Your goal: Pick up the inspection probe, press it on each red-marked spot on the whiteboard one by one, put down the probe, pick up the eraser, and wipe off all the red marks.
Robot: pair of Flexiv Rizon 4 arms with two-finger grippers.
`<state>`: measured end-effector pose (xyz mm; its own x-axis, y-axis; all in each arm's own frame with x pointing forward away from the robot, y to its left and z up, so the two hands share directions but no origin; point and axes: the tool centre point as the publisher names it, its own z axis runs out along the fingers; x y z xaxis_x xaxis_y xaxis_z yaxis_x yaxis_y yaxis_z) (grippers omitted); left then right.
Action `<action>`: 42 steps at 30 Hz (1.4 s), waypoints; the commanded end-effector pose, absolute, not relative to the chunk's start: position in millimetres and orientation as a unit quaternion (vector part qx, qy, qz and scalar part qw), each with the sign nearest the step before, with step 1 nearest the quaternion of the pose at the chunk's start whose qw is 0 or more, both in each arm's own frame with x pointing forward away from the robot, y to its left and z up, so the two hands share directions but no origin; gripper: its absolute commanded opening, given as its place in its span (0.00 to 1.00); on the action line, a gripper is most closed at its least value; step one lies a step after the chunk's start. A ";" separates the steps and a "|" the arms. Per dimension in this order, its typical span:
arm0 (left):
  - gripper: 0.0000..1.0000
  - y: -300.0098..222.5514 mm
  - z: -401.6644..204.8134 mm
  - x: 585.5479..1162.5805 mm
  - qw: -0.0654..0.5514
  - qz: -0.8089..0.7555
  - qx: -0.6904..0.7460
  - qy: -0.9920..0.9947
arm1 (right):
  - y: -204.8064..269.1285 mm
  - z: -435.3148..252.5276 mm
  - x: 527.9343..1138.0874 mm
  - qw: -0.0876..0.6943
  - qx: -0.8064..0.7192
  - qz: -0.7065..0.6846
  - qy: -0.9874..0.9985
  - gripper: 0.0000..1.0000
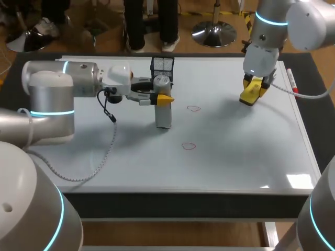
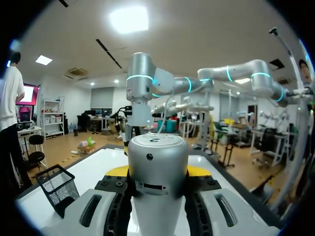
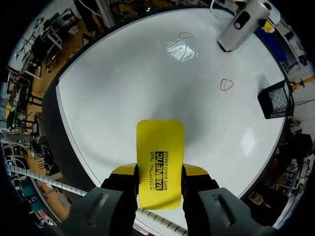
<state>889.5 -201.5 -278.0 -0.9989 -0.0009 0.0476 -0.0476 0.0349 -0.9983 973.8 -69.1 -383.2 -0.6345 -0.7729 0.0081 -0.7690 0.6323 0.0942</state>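
- Probe: a silver cylinder standing upright over the mid-left of the whiteboard, in front of the black mesh basket. I cannot tell whether its foot is on the board or just above it.
- It stands on neither mark. The farther red mark lies near it on the right, and the nearer red mark is toward the desk's front edge.
- Left jaws are clenched on the probe's upper body. In the left wrist view a yellow tip is hard against each flank.
- Handling, my judgement: the shell is rigid and smooth, so probably slippery. It is tall and narrow and would tip easily if let go off-plumb. A squeeze across the round body, as here, suits a straight downward press.
- Left arm comes in from the left with the forearm low and level. The jaws point sideways across the board.
- Eraser: a flat yellow block gripped by the right jaws over the board's far right, near a marker pen at the edge. The jaws grasp it across its narrow width at one end, and the rest sticks out ahead.
- Likely light, with a stiff back. It needs to meet the board flat to wipe well.
- Right arm drops in from the far right corner with the wrist pointing down. The eraser looks clear of the surface.
- Both red marks are unwiped.
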 end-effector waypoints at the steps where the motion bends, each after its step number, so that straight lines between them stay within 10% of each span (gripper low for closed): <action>1: 0.00 -203.5 -280.1 892.3 0.019 0.695 0.013 -0.719 | -69.9 -381.8 973.7 0.024 0.428 -0.039 -0.903 0.00; 42: 0.00 -160.1 -254.3 892.5 -0.036 0.691 0.046 -0.720 | -69.9 -381.8 973.7 0.024 0.428 -0.039 -0.903 0.00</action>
<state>905.2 -169.4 -263.7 -0.9979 -0.0638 0.0131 -0.0155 0.0371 -0.9992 973.8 -69.1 -383.2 -0.6345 -0.7729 0.0081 -0.7690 0.6323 0.0942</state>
